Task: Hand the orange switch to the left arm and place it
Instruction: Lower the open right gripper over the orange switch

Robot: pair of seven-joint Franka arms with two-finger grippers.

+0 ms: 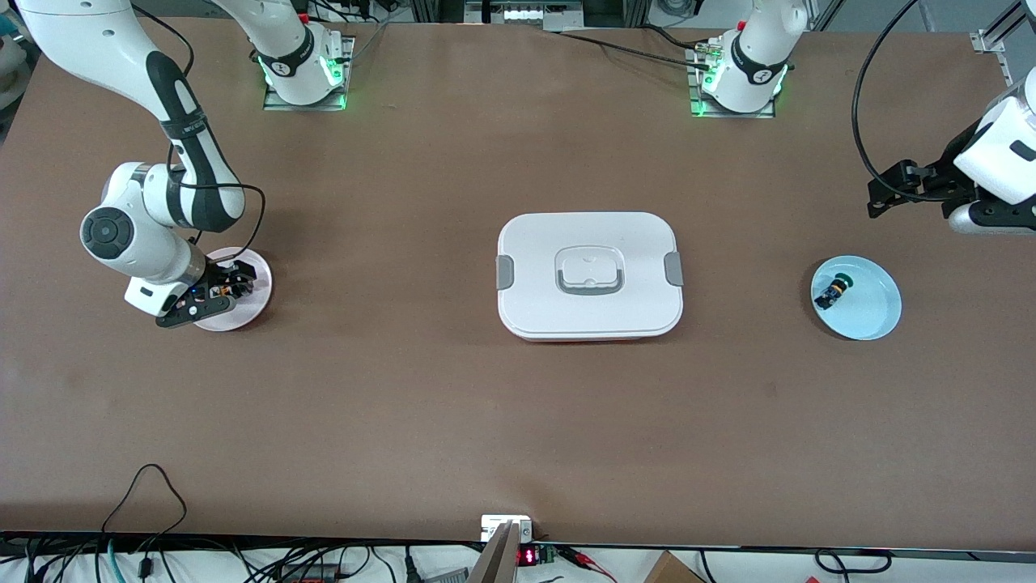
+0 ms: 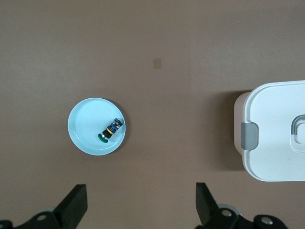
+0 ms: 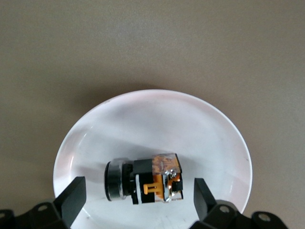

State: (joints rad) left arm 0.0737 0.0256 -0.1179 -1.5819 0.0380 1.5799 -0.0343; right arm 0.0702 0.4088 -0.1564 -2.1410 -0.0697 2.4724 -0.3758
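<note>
The orange switch (image 3: 150, 183), orange and black with a pale metallic end, lies on its side on a pale pink plate (image 3: 157, 124). My right gripper (image 3: 139, 195) is open and low over the plate, one finger on each side of the switch, neither touching it. In the front view the right gripper (image 1: 231, 285) covers most of the switch on that plate (image 1: 257, 271), at the right arm's end of the table. The white lidded box (image 1: 590, 275) sits at the table's middle. My left gripper (image 2: 141, 200) is open and empty, up over bare table at the left arm's end (image 1: 894, 190).
A light blue plate (image 1: 870, 312) near the left arm's end holds a small blue-black part with a green cap (image 1: 834, 290). Both show in the left wrist view, the plate (image 2: 86, 121) and the part (image 2: 110, 130), with the box's end (image 2: 276, 133) beside them.
</note>
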